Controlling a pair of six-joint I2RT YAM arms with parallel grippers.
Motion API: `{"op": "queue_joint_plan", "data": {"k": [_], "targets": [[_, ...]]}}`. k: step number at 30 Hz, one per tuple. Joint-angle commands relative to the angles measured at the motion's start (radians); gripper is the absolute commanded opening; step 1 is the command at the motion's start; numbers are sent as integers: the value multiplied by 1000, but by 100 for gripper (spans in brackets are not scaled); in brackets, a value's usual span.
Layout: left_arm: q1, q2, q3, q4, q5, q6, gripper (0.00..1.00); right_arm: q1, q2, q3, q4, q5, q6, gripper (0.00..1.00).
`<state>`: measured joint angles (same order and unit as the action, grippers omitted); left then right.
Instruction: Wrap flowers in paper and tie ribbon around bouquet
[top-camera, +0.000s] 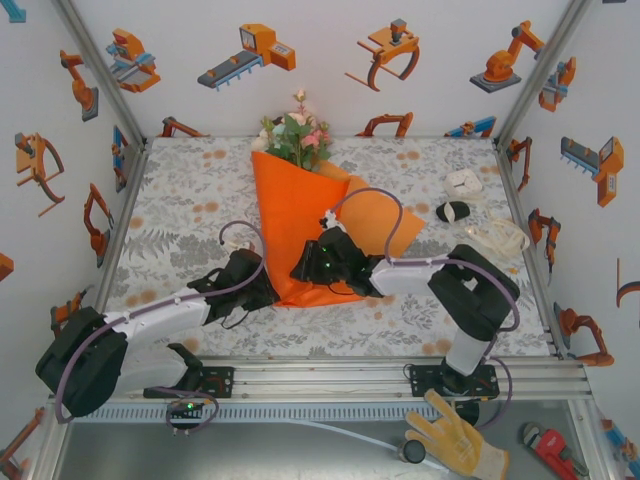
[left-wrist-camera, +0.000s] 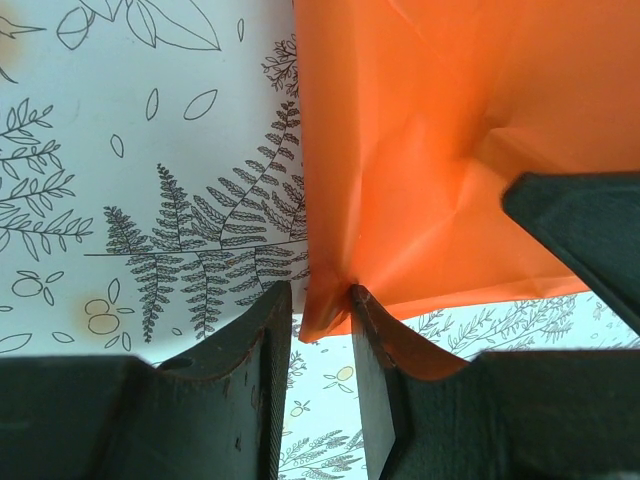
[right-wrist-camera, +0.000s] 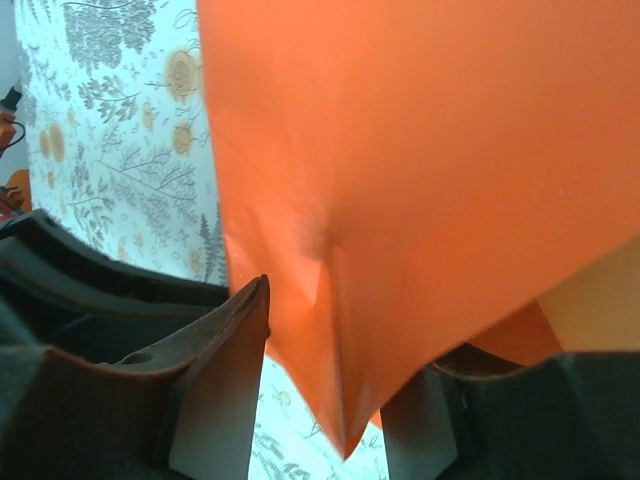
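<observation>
Bouquet position: the paper (top-camera: 290, 215) is lying in the middle of the table (top-camera: 190, 200) as a cone, with the flowers (top-camera: 296, 135) poking out of its wide far end.
Long axis: the cone is running from the near edge towards the back wall, narrow end pointing at the arms.
Key relation: both grippers are working at that narrow near end. The left gripper (left-wrist-camera: 320, 292) is sitting at the cone's lower left corner, and the right gripper (right-wrist-camera: 340, 335) is sitting over the bottom point.
Left gripper: its jaws are standing narrow. The paper's corner is dipping into the gap, and the table is showing through below it, so it is not looking clamped yet.
Right gripper: its jaws are standing moderately apart, with the folded tip of the paper hanging between them and not pinched.
Ribbon (top-camera: 497, 237): it is lying as a loose pale bundle by the right wall, well apart from the cone and nearer the right arm.
Materials: the paper is looking matte, thin and creased, with sharp folds at the tip. The stems are hiding inside it.
Next move, as a judgement: the lower corner is needing a firm pinch before the ribbon is fetched.
</observation>
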<state>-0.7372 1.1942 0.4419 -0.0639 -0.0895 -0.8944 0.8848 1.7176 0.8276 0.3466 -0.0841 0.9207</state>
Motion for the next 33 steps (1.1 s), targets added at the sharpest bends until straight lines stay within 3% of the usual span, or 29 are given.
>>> {"op": "queue_joint_plan", "data": {"k": [1, 5, 8, 11, 13, 23, 33], "targets": [[-4, 0, -32, -83, -7, -13, 34, -1, -157, -16, -82, 87, 8, 47], [-4, -8, -57, -49, 11, -22, 34, 1, -332, -45, -180, 214, -27, 51], [-6, 18, -72, -5, 45, -39, 34, 7, -349, 20, -189, 124, -89, 51], [-5, 38, -94, 57, 73, -56, 33, 13, -220, 152, -156, -52, -85, 49], [-6, 35, -114, 94, 84, -71, 33, 12, -99, 231, -115, -101, -41, 47], [-5, -45, -156, 33, 40, -112, 33, -36, 382, 537, -68, -206, 52, 45], [-4, -8, -206, 94, 85, -163, 31, -66, 549, 709, -183, -211, -18, 44]]}}
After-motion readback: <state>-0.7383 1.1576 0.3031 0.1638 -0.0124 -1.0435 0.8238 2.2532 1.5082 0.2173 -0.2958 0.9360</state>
